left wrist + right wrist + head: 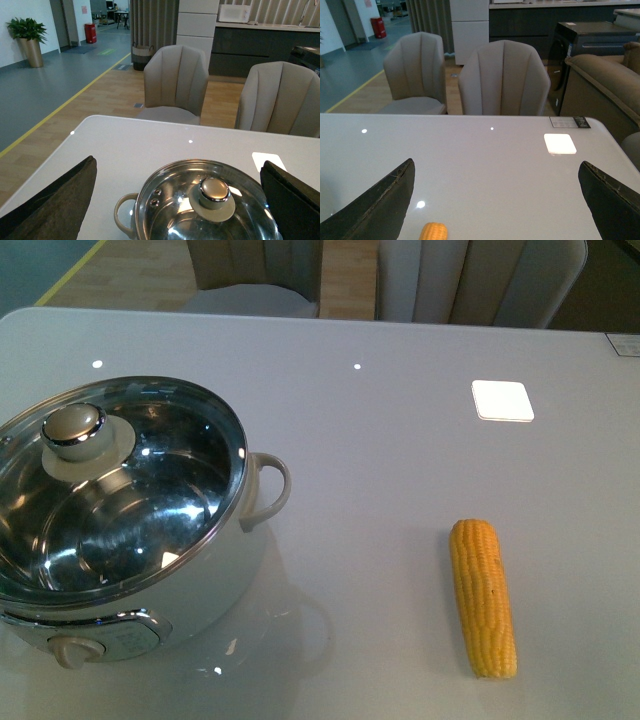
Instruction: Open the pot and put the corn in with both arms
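The white pot (190, 585) stands at the table's left with its glass lid (150, 490) on; the lid's steel knob (73, 426) sits on a cream base. A cream dial (68, 650) faces the front. The yellow corn (483, 595) lies lengthwise at the right front. Neither arm shows in the front view. My left gripper (177, 200) is open above the pot (150, 210), its fingers (55, 205) spread either side of the lid knob (214, 192). My right gripper (500, 200) is open over the table, with only the corn's tip (434, 231) showing near one finger.
A white square patch (502, 400) lies on the glossy grey table (400, 470) at the back right. Beige chairs (480, 280) stand behind the far edge. The pot's loop handle (270, 490) points toward the table's middle.
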You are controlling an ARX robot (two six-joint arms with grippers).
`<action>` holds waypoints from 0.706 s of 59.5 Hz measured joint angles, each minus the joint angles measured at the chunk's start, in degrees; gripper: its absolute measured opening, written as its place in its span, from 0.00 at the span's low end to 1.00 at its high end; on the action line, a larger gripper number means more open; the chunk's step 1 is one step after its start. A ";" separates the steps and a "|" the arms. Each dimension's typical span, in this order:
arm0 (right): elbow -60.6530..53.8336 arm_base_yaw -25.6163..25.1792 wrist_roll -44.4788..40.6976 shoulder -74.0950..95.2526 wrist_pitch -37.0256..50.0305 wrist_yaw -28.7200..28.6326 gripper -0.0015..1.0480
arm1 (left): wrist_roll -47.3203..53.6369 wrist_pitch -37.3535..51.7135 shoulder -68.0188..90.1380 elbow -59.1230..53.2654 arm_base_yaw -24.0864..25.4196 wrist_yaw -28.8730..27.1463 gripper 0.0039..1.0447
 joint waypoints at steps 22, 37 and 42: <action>0.00 0.00 0.00 0.00 0.00 0.00 0.92 | 0.00 0.00 0.02 0.00 0.00 0.00 0.94; 0.00 0.00 0.00 0.00 0.00 0.00 0.92 | -1.95 -4.55 1.81 1.60 0.00 0.68 0.94; 0.00 0.00 0.00 -0.02 0.00 -0.02 0.92 | -8.85 -16.06 10.60 6.84 -1.18 0.35 0.94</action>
